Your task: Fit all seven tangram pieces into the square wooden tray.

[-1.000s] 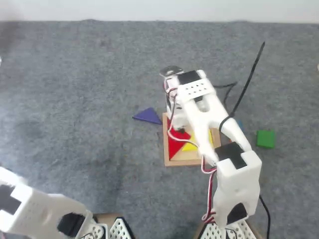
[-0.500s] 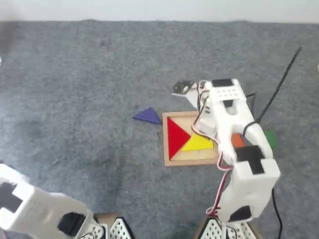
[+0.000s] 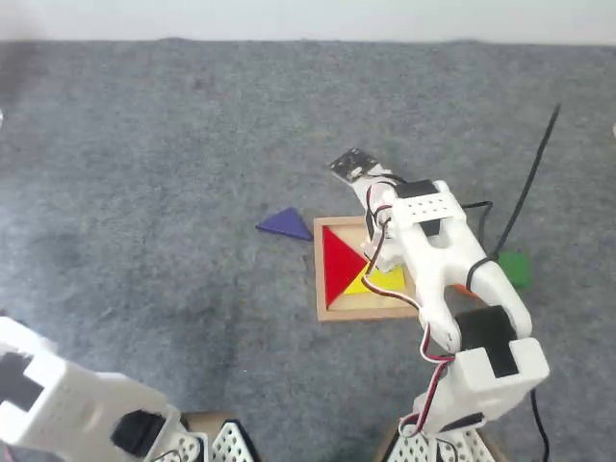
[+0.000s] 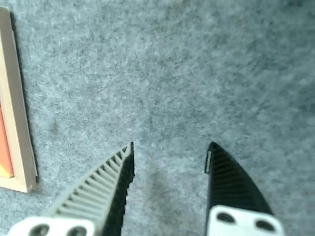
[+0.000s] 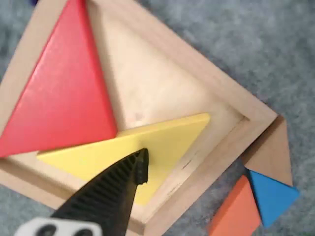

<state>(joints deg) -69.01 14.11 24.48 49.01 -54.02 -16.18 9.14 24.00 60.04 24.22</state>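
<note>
Our left claw (image 4: 170,150) gapes open over grey carpet (image 4: 197,73). The right claw (image 5: 140,167) hangs over the yellow triangle (image 3: 390,281), and it is open and empty. In the high view the wooden tray (image 3: 320,289) lies just right of centre, holding the red triangle (image 3: 337,265) too

A grey, felt-like covering (image 3: 144,173) spreads across the table, its surface fuzzy and lightly mottled, with a faintly darker patch on its left part. Beyond its far edge, in the high view, runs a pale, plain strip (image 3: 289,17), wall or backdrop.
</note>
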